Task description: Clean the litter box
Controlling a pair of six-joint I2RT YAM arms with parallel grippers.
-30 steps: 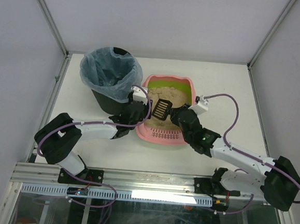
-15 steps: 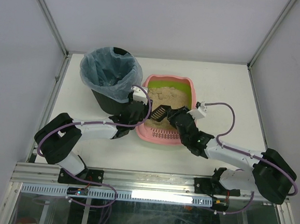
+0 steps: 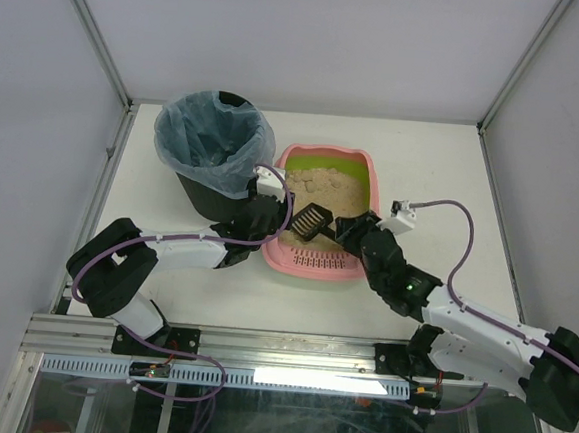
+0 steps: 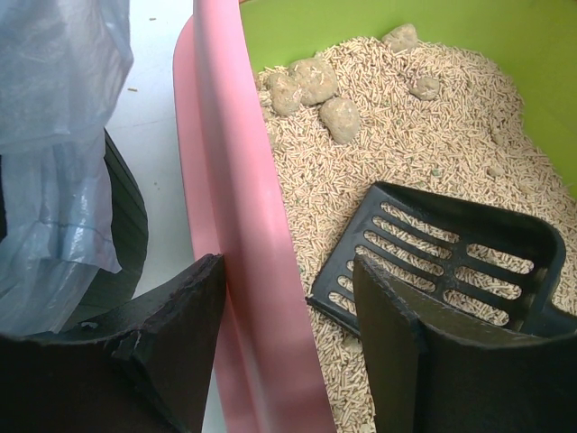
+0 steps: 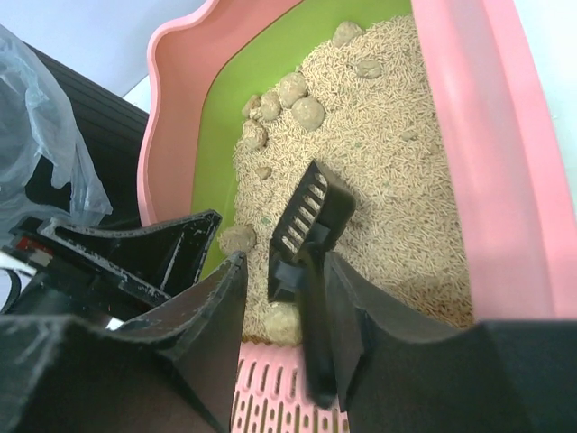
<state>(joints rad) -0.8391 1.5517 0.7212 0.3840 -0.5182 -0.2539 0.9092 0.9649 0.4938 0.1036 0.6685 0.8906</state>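
Litter box (image 3: 306, 265): it sits on the table (image 3: 434, 168), about mid-width. Its slotted ledge is at the end nearest the arm bases. Pale pellet litter fills its green-lined basin.

Bin (image 3: 214, 155): black, lined with a blue bag, and standing just beside the box's left wall.

Clumps (image 4: 315, 86): several rounded lumps lie on the litter toward the box's far end, seen in both wrist views (image 5: 297, 104).

Scoop (image 3: 311, 219): small, black and slotted, inside the box. Its head rests on the litter just beyond the ledge (image 4: 451, 262), and its handle points back over the ledge (image 5: 311, 216).

Left gripper (image 3: 277, 219): your jaws straddle the box's left wall, one finger outside it and one over the litter (image 4: 287, 271). The outer finger looks to touch the wall. A strip of litter shows between the wall and the inner finger, so read the jaws as parted, not clamped.

Right gripper (image 3: 344, 231): it is over the box's ledge end. The scoop handle lies between your fingers (image 5: 284, 262), close against one of them. The ledge slots show through the gap to the other, so the jaws are parted and not pinching the handle.
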